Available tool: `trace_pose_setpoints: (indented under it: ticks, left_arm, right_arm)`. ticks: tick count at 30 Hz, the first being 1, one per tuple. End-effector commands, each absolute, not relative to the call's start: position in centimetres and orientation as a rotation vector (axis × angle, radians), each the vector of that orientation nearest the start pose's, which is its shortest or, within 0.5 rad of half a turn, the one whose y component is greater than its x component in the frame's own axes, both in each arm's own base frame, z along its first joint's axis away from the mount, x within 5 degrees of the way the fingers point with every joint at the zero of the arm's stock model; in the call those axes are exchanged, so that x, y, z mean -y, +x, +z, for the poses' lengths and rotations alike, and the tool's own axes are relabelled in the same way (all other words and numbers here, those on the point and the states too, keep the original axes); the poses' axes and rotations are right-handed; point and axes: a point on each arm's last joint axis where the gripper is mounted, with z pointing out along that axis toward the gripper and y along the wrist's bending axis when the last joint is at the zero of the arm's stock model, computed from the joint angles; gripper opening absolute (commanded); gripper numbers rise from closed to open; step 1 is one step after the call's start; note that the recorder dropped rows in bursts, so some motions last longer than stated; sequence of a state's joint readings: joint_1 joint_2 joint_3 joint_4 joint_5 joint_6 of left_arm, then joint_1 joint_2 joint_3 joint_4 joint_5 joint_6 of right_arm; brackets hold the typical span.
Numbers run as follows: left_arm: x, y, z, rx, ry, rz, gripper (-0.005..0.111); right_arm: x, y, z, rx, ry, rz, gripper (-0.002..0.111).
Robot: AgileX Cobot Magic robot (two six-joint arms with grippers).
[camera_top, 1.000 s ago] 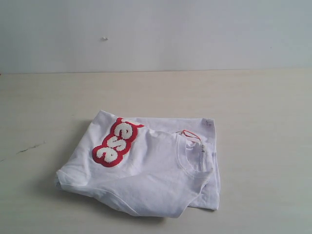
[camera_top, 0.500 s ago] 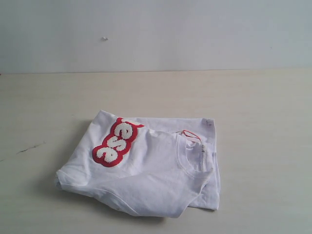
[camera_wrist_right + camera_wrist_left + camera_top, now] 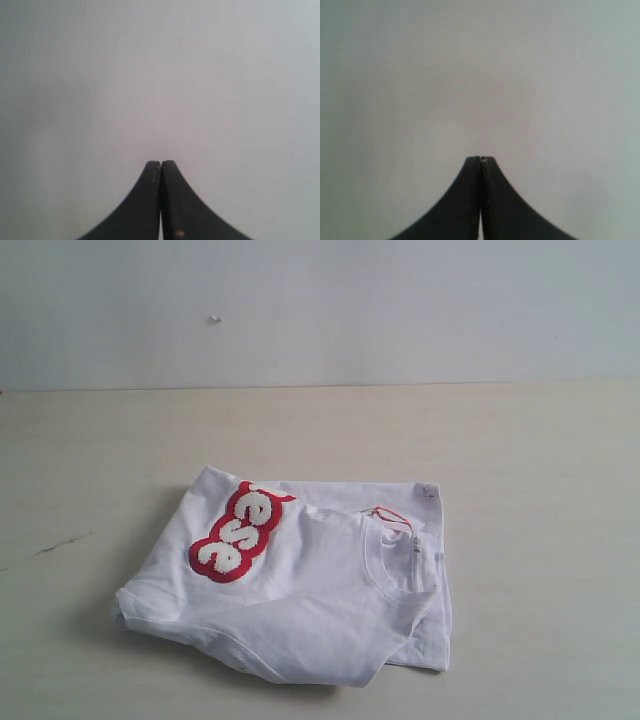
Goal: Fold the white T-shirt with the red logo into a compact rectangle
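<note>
The white T-shirt [image 3: 320, 590] lies folded into a rough rectangle on the table, near the front middle of the exterior view. Its red logo [image 3: 238, 531] with white bubble letters runs slantwise across the left part of the top layer, partly folded under. The ribbed collar and small orange neck tag [image 3: 388, 516] show at the right. Neither arm appears in the exterior view. My left gripper [image 3: 480, 159] is shut with nothing between its fingers, facing a plain pale surface. Likewise, my right gripper [image 3: 161, 162] is shut and holds nothing.
The pale wooden table [image 3: 540, 460] stretches around the shirt, with a dark scratch [image 3: 62, 543] at the left. A white wall [image 3: 320, 310] rises behind the table's far edge.
</note>
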State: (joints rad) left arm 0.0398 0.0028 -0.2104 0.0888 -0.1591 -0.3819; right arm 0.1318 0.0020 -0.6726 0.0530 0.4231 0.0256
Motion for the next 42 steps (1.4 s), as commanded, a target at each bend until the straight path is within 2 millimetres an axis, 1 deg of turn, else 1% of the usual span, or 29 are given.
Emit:
trace_pose_setpoints:
  ticks: [1, 8, 10, 12, 18, 21, 25, 27, 29, 32, 42]
  left_arm:
    - [-0.1, 4.0, 27.7, -1.146, -0.188, -0.231, 0.0]
    - [-0.1, 5.1, 24.0, -1.245, -0.197, -0.221, 0.0]
    - [-0.1, 5.2, 23.4, -1.243, -0.195, -0.224, 0.0]
    - [0.0, 5.1, 23.6, -1.212, -0.187, -0.228, 0.0]
    - [0.0, 5.2, 23.2, -1.261, -0.153, -0.165, 0.0]
    - [-0.1, 5.4, 22.8, -1.313, -0.122, -0.104, 0.0]
    - [-0.2, 5.6, 21.8, -1.431, -0.098, -0.038, 0.0]
    - [-0.3, 5.6, 21.0, -1.521, -0.096, -0.012, 0.0]
    - [-0.4, 5.6, 20.0, -1.621, -0.109, 0.0, 0.0]
    - [-0.6, 5.3, 18.3, -1.815, -0.096, 0.051, 0.0]
    - [-0.6, 5.3, 18.3, -1.813, -0.1, 0.046, 0.0]
  right_arm:
    - [0.2, -3.1, 38.2, -1.228, -0.052, 0.185, 0.0]
    - [0.2, -3.1, 38.2, -1.228, -0.052, 0.185, 0.0]
    - [0.2, -3.1, 38.2, -1.228, -0.052, 0.185, 0.0]
    - [0.2, -3.1, 38.2, -1.228, -0.052, 0.185, 0.0]
    - [0.2, -3.1, 38.2, -1.228, -0.052, 0.185, 0.0]
    - [0.2, -3.1, 38.2, -1.228, -0.052, 0.185, 0.0]
    - [0.2, -3.1, 38.2, -1.228, -0.052, 0.187, 0.0]
    - [0.2, -3.1, 38.2, -1.228, -0.052, 0.187, 0.0]
    - [0.2, -3.1, 38.2, -1.228, -0.052, 0.187, 0.0]
    - [0.2, -3.1, 38.2, -1.228, -0.05, 0.189, 0.0]
    - [0.2, -3.1, 38.2, -1.228, -0.051, 0.188, 0.0]
